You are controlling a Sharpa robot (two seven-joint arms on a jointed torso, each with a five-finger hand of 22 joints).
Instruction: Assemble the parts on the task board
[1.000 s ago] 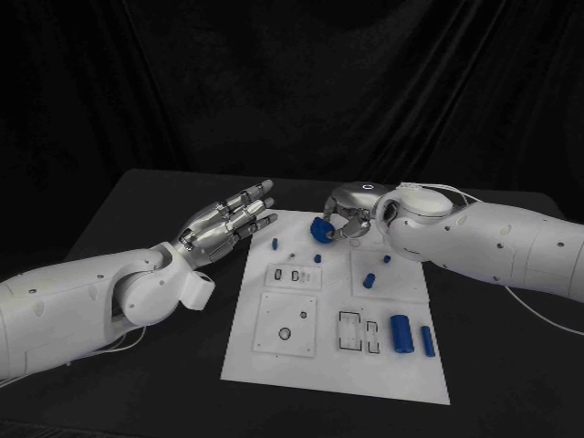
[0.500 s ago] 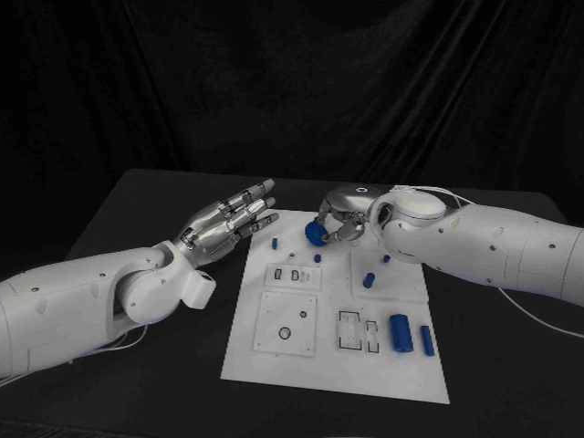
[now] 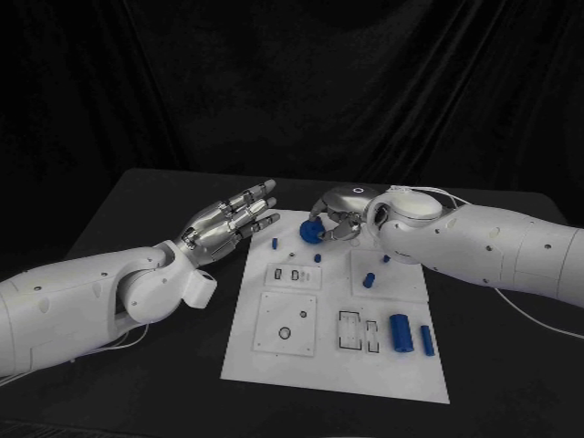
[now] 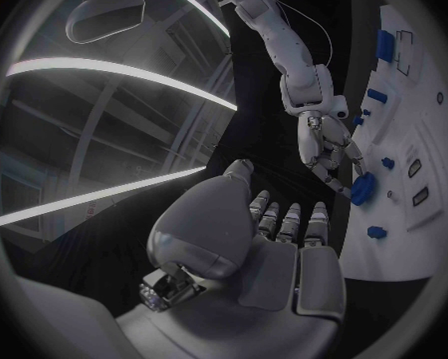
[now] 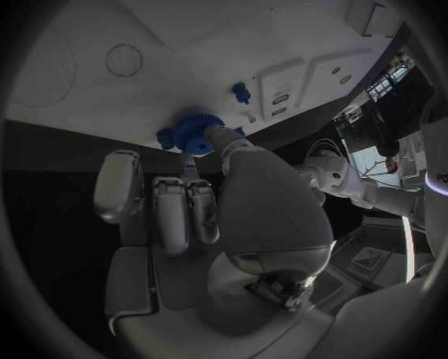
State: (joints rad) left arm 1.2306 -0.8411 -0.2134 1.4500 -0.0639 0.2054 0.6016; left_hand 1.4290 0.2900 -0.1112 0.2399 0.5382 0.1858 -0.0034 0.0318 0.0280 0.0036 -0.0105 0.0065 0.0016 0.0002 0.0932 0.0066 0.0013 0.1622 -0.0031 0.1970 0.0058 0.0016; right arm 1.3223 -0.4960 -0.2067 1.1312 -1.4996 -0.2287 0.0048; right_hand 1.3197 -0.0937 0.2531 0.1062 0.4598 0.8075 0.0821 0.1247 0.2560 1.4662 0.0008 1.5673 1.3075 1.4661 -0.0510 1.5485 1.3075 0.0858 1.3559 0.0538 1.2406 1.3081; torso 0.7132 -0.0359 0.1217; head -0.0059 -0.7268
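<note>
The white task board (image 3: 371, 370) lies in the middle of the black table. My right hand (image 3: 341, 212) hangs over the board's far end and pinches a blue gear (image 3: 310, 234) at its fingertips. The right wrist view shows the gear (image 5: 192, 132) just above the board (image 5: 104, 24), near a small blue peg (image 5: 241, 92). My left hand (image 3: 230, 222) hovers open by the board's far left corner, fingers spread and holding nothing. From the left wrist, my left hand (image 4: 274, 239) faces the right hand (image 4: 327, 140) and the gear (image 4: 363, 189).
Small blue pegs (image 3: 275, 244) (image 3: 318, 258) (image 3: 386, 259) (image 3: 371, 279) stand on the board's far half. A thick blue cylinder (image 3: 401, 331) and a thinner one (image 3: 428, 341) lie near the right edge. Rectangular slots (image 3: 351, 330) and round holes (image 3: 286, 334) mark the near half.
My right hand has carried the gear a little to the left over the board's far end. The left hand has stayed put.
</note>
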